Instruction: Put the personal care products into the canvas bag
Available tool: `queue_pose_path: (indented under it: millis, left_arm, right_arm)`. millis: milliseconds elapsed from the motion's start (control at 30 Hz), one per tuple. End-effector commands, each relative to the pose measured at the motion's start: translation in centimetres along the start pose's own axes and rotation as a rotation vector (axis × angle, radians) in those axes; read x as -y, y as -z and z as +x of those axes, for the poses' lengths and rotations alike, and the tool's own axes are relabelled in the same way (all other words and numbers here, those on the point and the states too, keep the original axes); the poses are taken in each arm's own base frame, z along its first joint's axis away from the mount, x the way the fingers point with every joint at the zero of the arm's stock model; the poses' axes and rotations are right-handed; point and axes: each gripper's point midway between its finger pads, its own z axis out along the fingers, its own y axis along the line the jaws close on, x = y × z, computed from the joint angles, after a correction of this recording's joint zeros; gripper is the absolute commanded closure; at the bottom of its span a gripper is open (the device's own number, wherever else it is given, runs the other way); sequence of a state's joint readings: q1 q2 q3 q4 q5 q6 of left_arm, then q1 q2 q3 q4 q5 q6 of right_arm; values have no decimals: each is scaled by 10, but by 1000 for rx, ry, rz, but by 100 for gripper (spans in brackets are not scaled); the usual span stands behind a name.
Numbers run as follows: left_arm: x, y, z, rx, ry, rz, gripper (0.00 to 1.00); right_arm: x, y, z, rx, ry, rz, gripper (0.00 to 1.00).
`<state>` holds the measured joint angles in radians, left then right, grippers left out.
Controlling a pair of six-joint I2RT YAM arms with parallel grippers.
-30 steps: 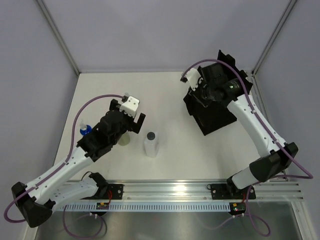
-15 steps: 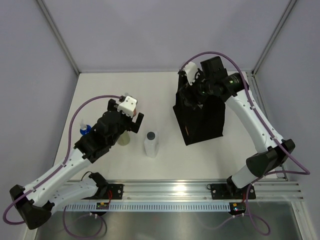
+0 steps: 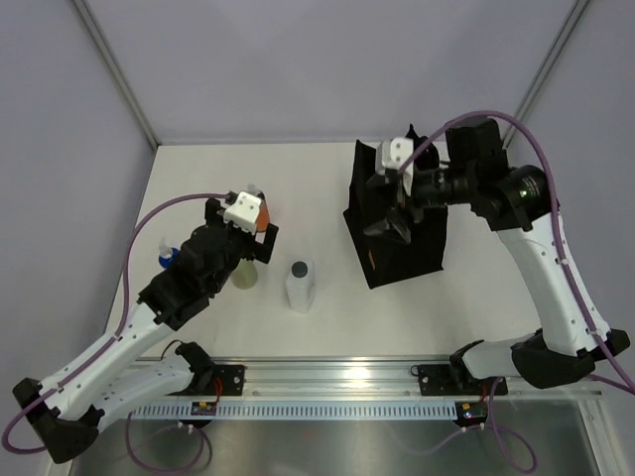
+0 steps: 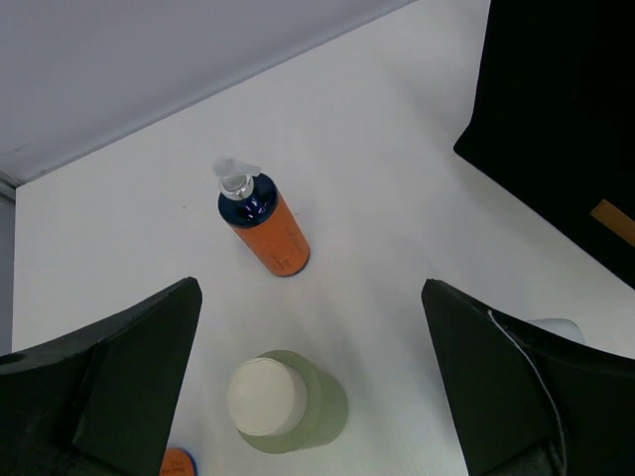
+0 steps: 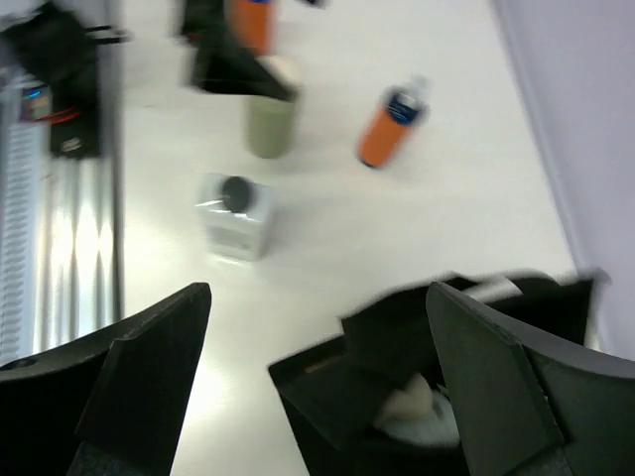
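Observation:
The black canvas bag stands open at the right of the table, with something pale and beige lying inside the canvas bag. My right gripper hovers over its mouth, open and empty; in its blurred wrist view the right gripper has only the bag beneath. My left gripper is open above the olive-green bottle, and nothing is between its jaws but that olive-green bottle below. An orange bottle stands ahead of it. A second orange bottle and a white bottle with black cap stand nearby.
White table bounded by grey walls on three sides. A metal rail runs along the near edge by the arm bases. The bag's brown label faces the bottles.
My right gripper opened and let go of the bag, which went from tilted to standing upright, shifted left. The right arm pulled back and up. The left arm edged slightly left.

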<state>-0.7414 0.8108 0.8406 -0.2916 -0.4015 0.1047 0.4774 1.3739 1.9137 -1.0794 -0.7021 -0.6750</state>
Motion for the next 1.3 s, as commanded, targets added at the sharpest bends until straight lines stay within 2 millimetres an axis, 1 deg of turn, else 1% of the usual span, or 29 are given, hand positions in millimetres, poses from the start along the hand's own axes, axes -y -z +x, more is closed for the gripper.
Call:
queue_pose_path:
  millis: [0, 33, 67, 100, 133, 167, 200, 233, 267, 333, 367, 433, 467, 533, 567, 600, 667, 700, 767, 800, 933, 967, 1033, 1067, 1133, 1167, 1200, 1267]
  left_arm:
    - [-16, 12, -30, 127, 77, -56, 1]
    - [-18, 13, -30, 136, 76, -65, 1]
    - [-24, 17, -29, 149, 80, -90, 1]
    - [-27, 18, -28, 154, 76, -105, 1]
    - [-34, 21, -28, 160, 73, -142, 1]
    - [-38, 23, -28, 163, 73, -161, 1]
    - [-41, 24, -26, 160, 70, -176, 1]
    - [-44, 25, -25, 158, 63, -192, 1]
    - [-47, 26, -24, 156, 62, -208, 1]
    - [-51, 29, -24, 162, 56, -222, 1]
    - [-54, 30, -23, 160, 55, -239, 1]
    - [-59, 31, -21, 155, 45, -264, 1]
    - [-65, 34, -20, 152, 44, -297, 1]
    - [-71, 36, -18, 149, 42, -329, 1]
    - [-75, 38, -18, 153, 44, -349, 1]
    - [-78, 40, -18, 155, 47, -362, 1]
    - [-83, 43, -19, 165, 57, -380, 1]
    - [-84, 44, -19, 167, 59, -385, 1]
    - [-87, 47, -21, 182, 70, -392, 1]
    - [-89, 48, -20, 186, 78, -394, 1]
    - [-88, 47, -21, 194, 86, -379, 1]
    - [-87, 46, -21, 192, 86, -376, 1]
    - [-88, 45, -20, 189, 85, -377, 1]
    - [-87, 45, -19, 186, 85, -378, 1]
    - [-87, 45, -19, 186, 83, -378, 1]
    - [-87, 45, -19, 185, 84, -376, 1]
    - [-87, 45, -19, 187, 84, -377, 1]
    - [-87, 45, -19, 187, 82, -375, 1]
  right_arm:
    - [-94, -19, 14, 184, 251, -515, 1]
    - [-91, -31, 28, 162, 392, -518, 2]
    - [-93, -43, 46, 131, 435, -547, 4]
    - [-91, -53, 56, 109, 499, -554, 5]
    - [-84, -72, 66, 73, 566, -540, 5]
    - [-85, -77, 75, 37, 553, -553, 5]
    - [-76, -89, 75, 31, 591, -528, 5]
    - [-69, -97, 82, -14, 611, -516, 5]
    - [-65, -115, 82, -20, 638, -510, 5]
    - [-57, -131, 90, -72, 665, -490, 4]
    - [-57, -148, 89, -74, 685, -494, 4]
    - [-55, -163, 93, -103, 697, -491, 3]
    - [-61, -176, 94, -110, 709, -512, 2]
    - [-65, -189, 101, -148, 743, -532, 1]
    - [-73, -195, 112, -175, 739, -581, 0]
    - [-83, -199, 114, -178, 750, -617, 0]
    - [-94, -204, 125, -194, 769, -685, 1]
    - [-104, -201, 133, -220, 765, -734, 1]
    - [-110, -201, 150, -266, 777, -777, 1]
    - [-112, -203, 153, -275, 786, -785, 0]
    - [-107, -217, 170, -334, 775, -752, 3]
    - [-109, -224, 174, -340, 769, -752, 8]
    - [-109, -229, 178, -364, 752, -753, 14]
    - [-113, -232, 185, -380, 737, -772, 21]
    - [-115, -233, 184, -381, 721, -777, 35]
    - [-117, -232, 184, -382, 712, -785, 50]
    - [-118, -230, 183, -382, 693, -780, 57]
    - [-120, -225, 177, -373, 681, -784, 66]
